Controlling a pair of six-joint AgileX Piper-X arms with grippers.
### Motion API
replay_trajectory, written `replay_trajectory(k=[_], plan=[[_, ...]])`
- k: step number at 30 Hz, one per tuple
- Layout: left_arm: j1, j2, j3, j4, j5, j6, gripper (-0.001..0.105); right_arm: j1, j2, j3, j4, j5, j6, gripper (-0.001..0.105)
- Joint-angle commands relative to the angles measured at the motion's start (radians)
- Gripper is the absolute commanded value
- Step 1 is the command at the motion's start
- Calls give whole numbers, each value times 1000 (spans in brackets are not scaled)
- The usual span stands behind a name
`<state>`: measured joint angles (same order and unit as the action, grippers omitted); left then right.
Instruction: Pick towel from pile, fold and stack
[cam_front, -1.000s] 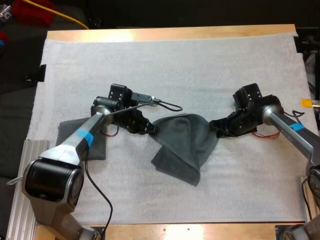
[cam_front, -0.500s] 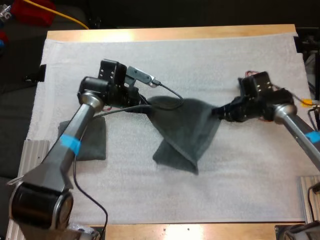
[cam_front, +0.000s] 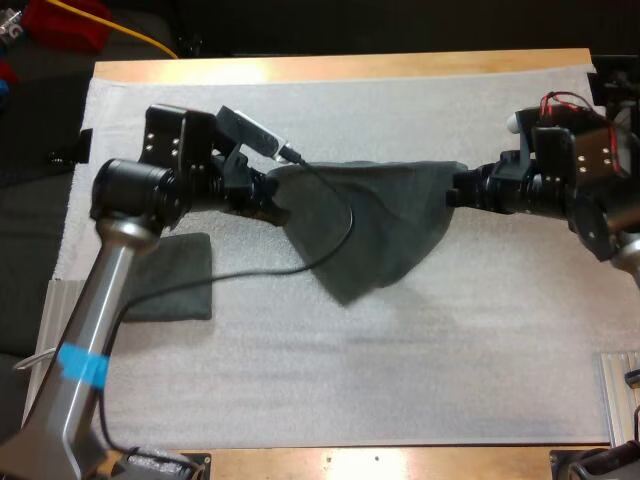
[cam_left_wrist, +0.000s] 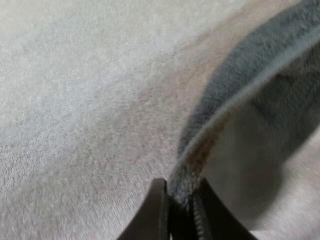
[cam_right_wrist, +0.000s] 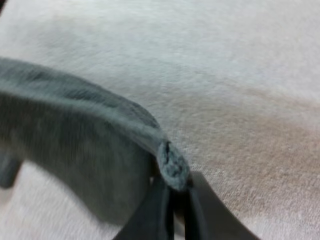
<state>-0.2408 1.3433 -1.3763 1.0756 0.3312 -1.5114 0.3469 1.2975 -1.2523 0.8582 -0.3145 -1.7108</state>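
**A:** What does the high view give that the wrist views don't?

**B:** The whole layout. A dark grey-green cloth towel (cam_front: 375, 225) hangs stretched between both claws, over the middle of the white mat (cam_front: 400, 400) and nearer the far edge of the wooden worktop (cam_front: 350, 68) than the near one. Its top edge runs taut from claw to claw. Below that it sags into a blunt point, and I cannot tell whether the tip touches the mat. A folded dark grey-green towel (cam_front: 170, 285), a flat rectangle, lies by the mat's left edge, apart from the hanging one.

**A:** And the claws?

**B:** The left gripper (cam_front: 278, 197) has the towel's left top corner and the right gripper (cam_front: 455, 190) has the right one. The grip itself only shows up close. In the left wrist view, the two black fingers sit narrow, pressing a bunched fold of the hem from both sides. In the right wrist view, the fingers clamp a small rolled nub of the corner.

**A:** Textures?

**B:** The towel looks fuzzy, with a short nap and a thick rounded hem. One face reads darker than the other where it curls. The mat is pale, soft and finely pebbled. The worktop's rim is light, smooth wood.
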Motion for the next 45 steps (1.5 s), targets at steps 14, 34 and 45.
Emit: replay_trajectory(k=[14, 34, 45], plan=[[-250, -210, -5, 261, -349, -44, 0, 181, -206, -51, 249, 100, -21, 0], [-477, -270, 31, 430, -523, -190, 0, 378, -370, 31, 413, 128, 114, 0], [-288, -92, 164, 171, -409, -90, 0, 287, -116, 145, 180, 234, 98, 0]])
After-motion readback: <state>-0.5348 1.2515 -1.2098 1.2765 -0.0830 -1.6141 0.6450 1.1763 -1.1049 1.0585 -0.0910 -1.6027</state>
